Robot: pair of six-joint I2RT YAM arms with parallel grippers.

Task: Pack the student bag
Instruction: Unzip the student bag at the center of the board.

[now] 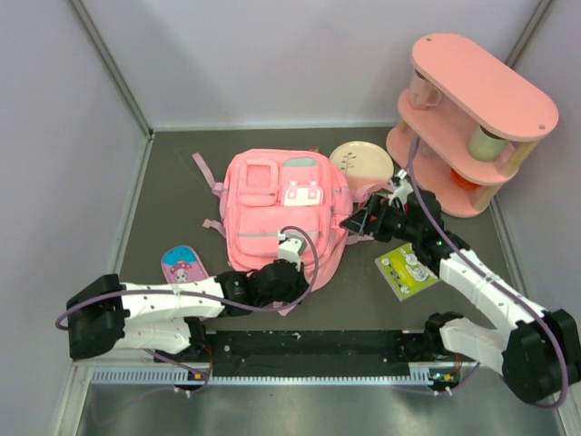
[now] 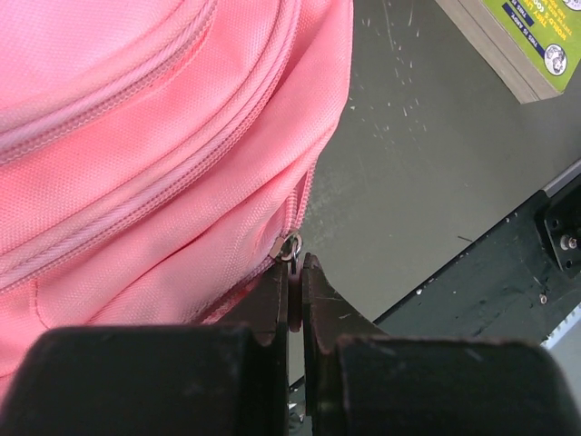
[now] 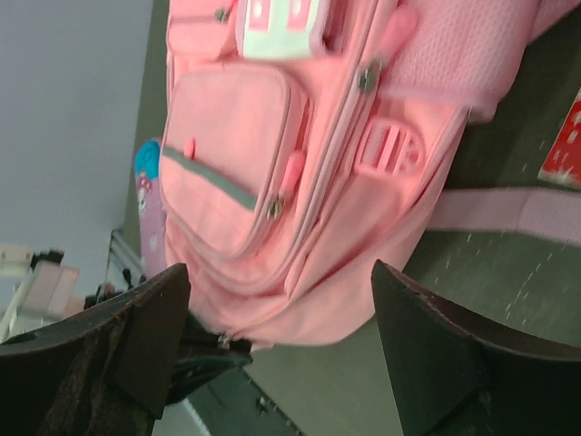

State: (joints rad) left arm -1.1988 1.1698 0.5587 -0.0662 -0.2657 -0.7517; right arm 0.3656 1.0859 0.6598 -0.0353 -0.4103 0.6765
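bag: the large soft pink fabric backpack (image 1: 281,204) lies flat, front up, mid-bench on the dark bench (image 1: 172,182).
left pincer: the left pincer (image 2: 292,272) sits at the backpack's near bottom edge, touching it. it is clenched on the tab of a small metal zip pull (image 2: 290,247) at the corner seam.
right pincer: the right pincer (image 3: 280,272) hangs just beside the backpack's right side. it is released, its black fingers (image 3: 136,327) spread wide with nothing between them, and the bag lies beyond the gap.
count, task things: one backpack, two pincers.
count, other things: one cream round plate (image 1: 361,162), one pink tiered wooden rack (image 1: 472,118), one green card packet (image 1: 406,270), one small pink-and-blue pouch (image 1: 182,265).
places: the plate touches the bag's far right corner. the rack stands in the far right corner of the bench. the packet lies near the right arm, and the pouch lies left of the bag, apart from it.
left wrist view only: the grip on the zip pull, which the wrist hides from above.
right wrist view only: the grey stripe across the front pocket, seen close.
top view only: the plate and the rack.
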